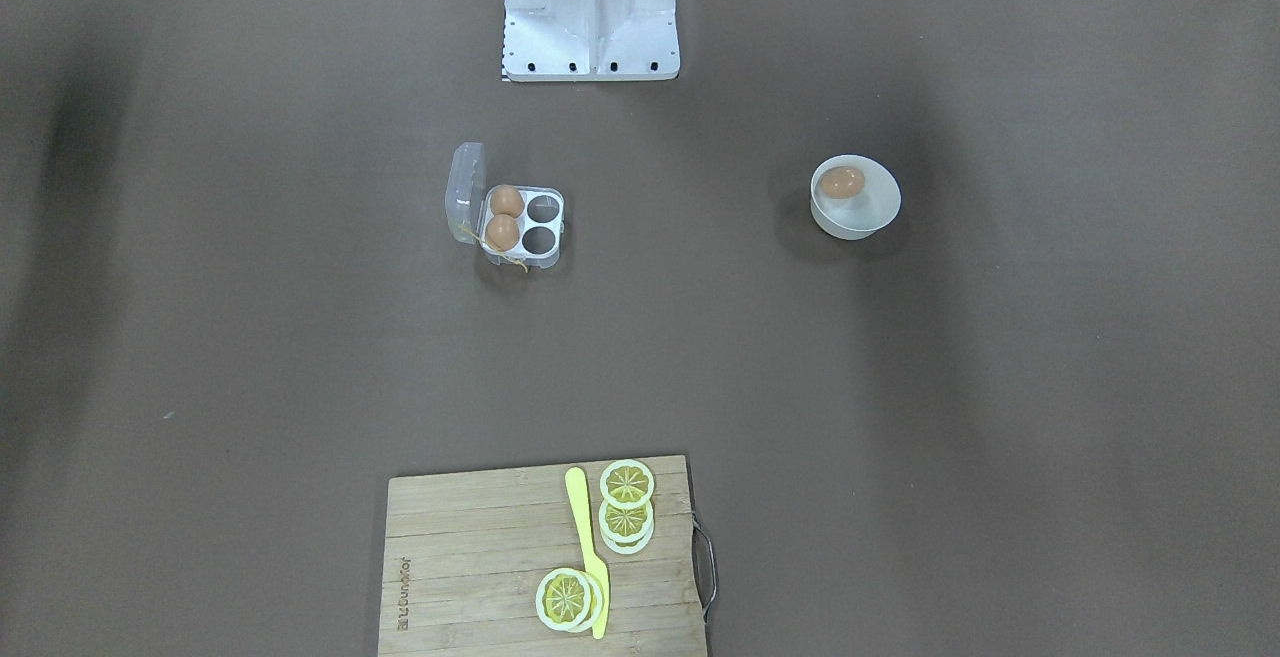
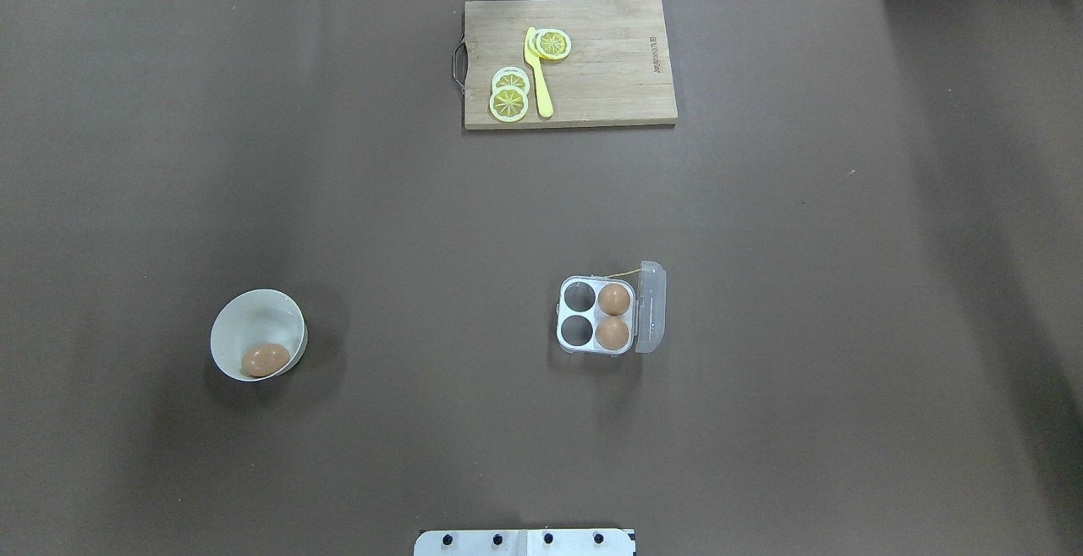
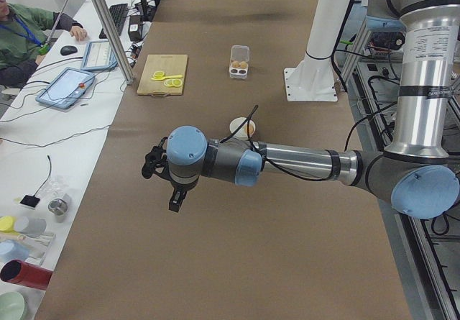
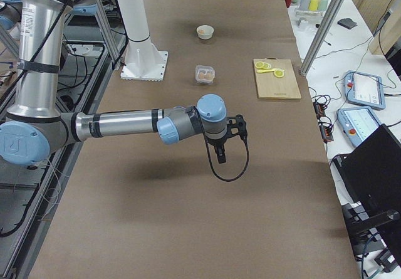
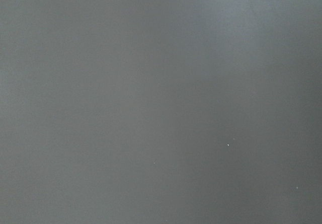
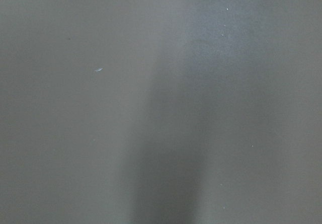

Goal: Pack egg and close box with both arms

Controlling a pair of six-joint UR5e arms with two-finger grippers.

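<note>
the egg point(image 2: 266, 360) lies in the bowl point(image 2: 227, 321), nearer my left gripper point(image 3: 177, 199), whose opening i cannot tell.

Three eggs point(image 2: 614, 299) point(image 2: 612, 333) point(image 2: 266, 360), two arms point(image 3: 287, 160) point(image 4: 125, 123); one box point(image 2: 578, 312), bowl point(image 2: 245, 319), board point(image 2: 609, 74), knife point(image 2: 540, 82); several lemon slices point(image 2: 508, 103).

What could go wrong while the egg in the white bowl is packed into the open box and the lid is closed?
1. The egg lies low against the curved wall of the bowl; a grasp may slip or tip the bowl.
2. The two empty cups are right beside two packed eggs; a descending egg could knock them.
3. The box looks light and its lid stands open; pushing it may slide the box, and the yellow string might get caught.
</note>
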